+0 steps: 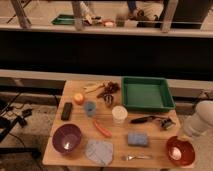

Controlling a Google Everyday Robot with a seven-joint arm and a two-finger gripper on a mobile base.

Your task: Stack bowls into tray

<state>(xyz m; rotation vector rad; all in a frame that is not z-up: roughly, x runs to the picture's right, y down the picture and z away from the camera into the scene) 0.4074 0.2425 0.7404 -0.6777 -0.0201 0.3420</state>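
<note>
A dark purple bowl stands at the front left of the wooden table. An orange-red bowl stands at the front right corner. The large green tray lies empty at the back right of the table. My white arm comes in from the right edge. Its gripper hangs just above and behind the orange-red bowl, its fingers closed on the back rim. Nothing else shows in the gripper.
A white cup stands mid-table in front of the tray. Around it lie an orange, a small blue cup, a black bar, a red pepper, a blue sponge, a grey cloth, a fork and a black-handled tool.
</note>
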